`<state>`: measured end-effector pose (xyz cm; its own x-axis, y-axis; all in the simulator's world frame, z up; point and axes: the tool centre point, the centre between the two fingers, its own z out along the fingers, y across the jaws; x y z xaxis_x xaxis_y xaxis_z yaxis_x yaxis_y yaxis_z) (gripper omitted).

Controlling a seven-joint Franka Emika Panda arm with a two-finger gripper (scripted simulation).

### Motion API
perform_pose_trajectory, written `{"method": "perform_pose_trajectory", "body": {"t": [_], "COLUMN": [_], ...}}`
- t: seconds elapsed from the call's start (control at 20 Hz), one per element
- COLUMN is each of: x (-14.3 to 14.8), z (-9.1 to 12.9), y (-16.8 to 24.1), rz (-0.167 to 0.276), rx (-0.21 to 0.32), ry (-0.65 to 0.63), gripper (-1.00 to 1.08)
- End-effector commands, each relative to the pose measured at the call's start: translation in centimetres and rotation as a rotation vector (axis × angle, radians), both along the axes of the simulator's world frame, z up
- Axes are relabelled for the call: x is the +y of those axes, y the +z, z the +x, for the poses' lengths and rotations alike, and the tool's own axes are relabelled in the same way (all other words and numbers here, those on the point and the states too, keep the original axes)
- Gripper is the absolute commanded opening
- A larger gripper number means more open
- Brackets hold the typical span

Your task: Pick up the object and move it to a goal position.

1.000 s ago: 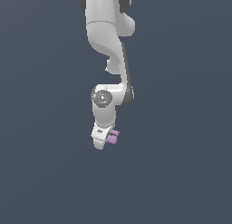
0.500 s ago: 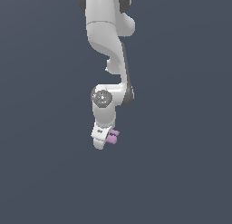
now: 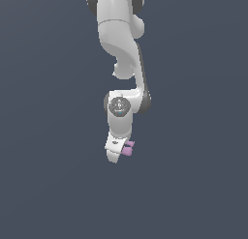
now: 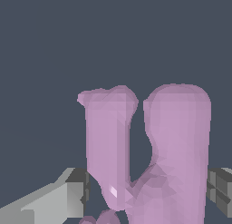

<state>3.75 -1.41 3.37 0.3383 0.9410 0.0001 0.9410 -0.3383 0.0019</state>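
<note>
The arm has moved slightly since the earlier frame: pincer (image 3: 119,151) grips the pink object (image 3: 128,148) (two prongs visible) between its fingers (image 4: 74,191).

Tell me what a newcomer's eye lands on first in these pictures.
The white arm hangs down the middle of a plain dark grey exterior view. At its lower end the pincer carries a small pink-lilac object. In the wrist view that object fills the frame, its two prongs standing between the grey fingers.
</note>
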Motion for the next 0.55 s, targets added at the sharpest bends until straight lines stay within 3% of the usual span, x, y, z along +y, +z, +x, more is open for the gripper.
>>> {"method": "perform_pose_trajectory", "body": {"t": [0.0,0.5], "x": [1.6,3.9], "z": [0.8,2.3], "y": [0.7,1.7], "rz": [0.000,0.001], "rx": [0.000,0.002], "ry": [0.001,0.001], "gripper": [-1.00,-1.00]}}
